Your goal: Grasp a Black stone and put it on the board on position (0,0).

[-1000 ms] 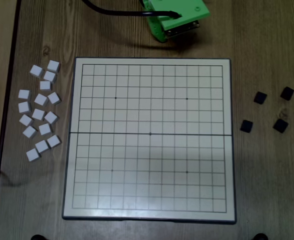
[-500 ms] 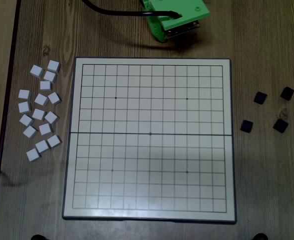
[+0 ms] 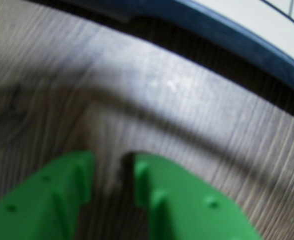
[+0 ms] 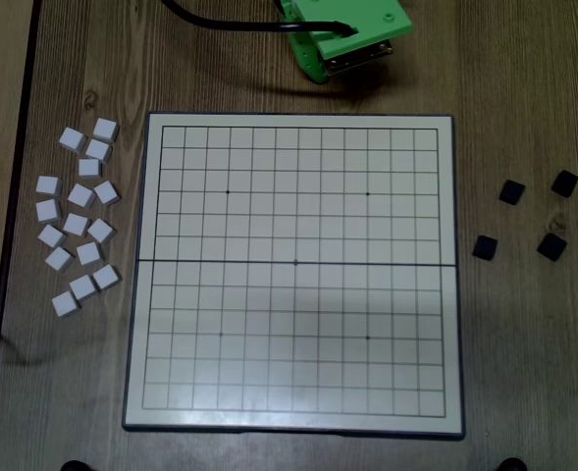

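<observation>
Several black stones lie on the wooden table right of the board in the overhead view, among them one (image 4: 511,191), another (image 4: 564,183) and a third (image 4: 485,247). The grid board (image 4: 298,417) has a dark rim and holds no stones. My green arm (image 4: 342,39) sits above the board's top edge, far from the black stones. In the wrist view my gripper (image 3: 112,165) hangs over bare wood with a narrow gap between its green fingers (image 3: 161,195) and nothing in it. The board's dark rim (image 3: 226,30) curves across the upper right of that view. No stone shows there.
Several white stones (image 4: 78,224) lie scattered left of the board. A black cable (image 4: 220,22) runs from the arm to the upper left. The table's left edge (image 4: 14,196) runs down the overhead view.
</observation>
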Controlling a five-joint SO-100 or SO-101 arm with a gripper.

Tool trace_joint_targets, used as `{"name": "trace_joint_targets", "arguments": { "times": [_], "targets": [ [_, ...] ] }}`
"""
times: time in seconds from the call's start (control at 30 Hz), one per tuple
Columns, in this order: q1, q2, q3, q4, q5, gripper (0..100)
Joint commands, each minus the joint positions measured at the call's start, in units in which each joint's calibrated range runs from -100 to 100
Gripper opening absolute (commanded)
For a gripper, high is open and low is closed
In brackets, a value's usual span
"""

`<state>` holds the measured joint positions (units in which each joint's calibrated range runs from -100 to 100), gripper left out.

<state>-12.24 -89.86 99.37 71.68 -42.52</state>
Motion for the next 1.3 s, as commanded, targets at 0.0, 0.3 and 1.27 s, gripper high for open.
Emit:
{"name": "trace_joint_targets", "arguments": {
  "times": [0.0,0.3,1.27],
  "targets": [
    [-0.2,0.6,0.5,3.6,0.1,8],
    [-5.4,7.9,-0.6,0.5,-4.2,6],
    [-19.3,57.4,-50.7,-7.4,-8.2,6]
  ]
}}
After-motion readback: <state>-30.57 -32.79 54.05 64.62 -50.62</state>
